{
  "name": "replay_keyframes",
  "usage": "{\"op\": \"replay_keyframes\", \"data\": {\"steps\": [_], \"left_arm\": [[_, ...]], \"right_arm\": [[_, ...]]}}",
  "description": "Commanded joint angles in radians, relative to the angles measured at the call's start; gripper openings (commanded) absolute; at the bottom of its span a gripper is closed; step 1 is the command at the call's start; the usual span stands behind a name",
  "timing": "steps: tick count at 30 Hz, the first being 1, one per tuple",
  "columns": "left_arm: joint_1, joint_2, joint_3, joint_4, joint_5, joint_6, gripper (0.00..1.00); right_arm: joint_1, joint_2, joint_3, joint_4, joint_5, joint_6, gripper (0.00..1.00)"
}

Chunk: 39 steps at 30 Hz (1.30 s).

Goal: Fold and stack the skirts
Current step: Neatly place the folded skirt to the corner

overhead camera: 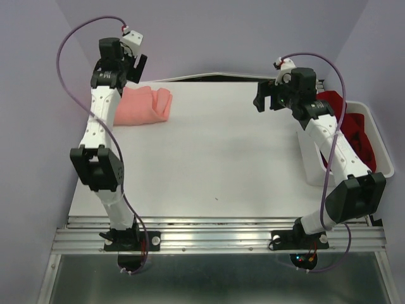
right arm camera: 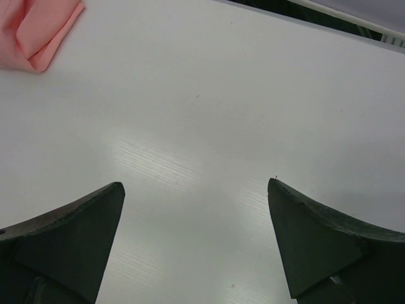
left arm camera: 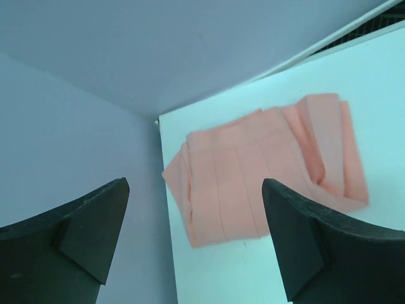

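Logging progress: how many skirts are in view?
2. The salmon-pink pleated cloth skirt lies folded at the table's far-left corner; the deep red cloth skirt is in the white plastic bin, partly hidden.

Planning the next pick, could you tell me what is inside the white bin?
A crumpled deep red skirt lies in the white bin; the right arm covers part, and anything beneath is hidden.

Salmon-pink skirt (overhead camera: 144, 106): soft matt cloth, pleated. Deep red skirt (overhead camera: 332, 101): matt cloth. Bin (overhead camera: 311, 168): smooth white plastic. Table (overhead camera: 215, 158): smooth white, slight sheen. Rail (overhead camera: 215, 232) at near edge: ribbed bare metal.
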Motion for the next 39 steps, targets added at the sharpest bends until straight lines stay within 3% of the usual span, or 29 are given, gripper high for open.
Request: {"op": "replay_keyframes", "data": {"steps": [1,7,14,19,25,39], "left_arm": [[0.006,-0.191,-0.245,-0.072,0.043,-0.212,0.98],[0.035,-0.422,-0.73,0.025,0.123,-0.363,0.98],[0.038,-0.417,-0.895,0.14,0.057,-0.391,0.98],[0.04,-0.297,-0.871,0.165,-0.008,-0.415,0.98],[0.073,-0.115,-0.765,0.171,0.013,-0.417,0.98],[0.095,0.111,-0.533,0.174,0.045,-0.377,0.98]], "right_arm": [[-0.006,-0.053,0.026,0.033,0.001,0.021,1.0],[-0.006,-0.057,0.034,0.03,0.033,0.022,1.0],[-0.016,-0.074,0.0,0.032,0.026,0.012,1.0],[-0.016,-0.074,-0.011,0.033,0.013,0.007,1.0],[-0.016,-0.076,-0.021,0.03,0.03,-0.007,1.0],[-0.025,-0.047,-0.02,0.032,0.032,-0.004,1.0]]}}
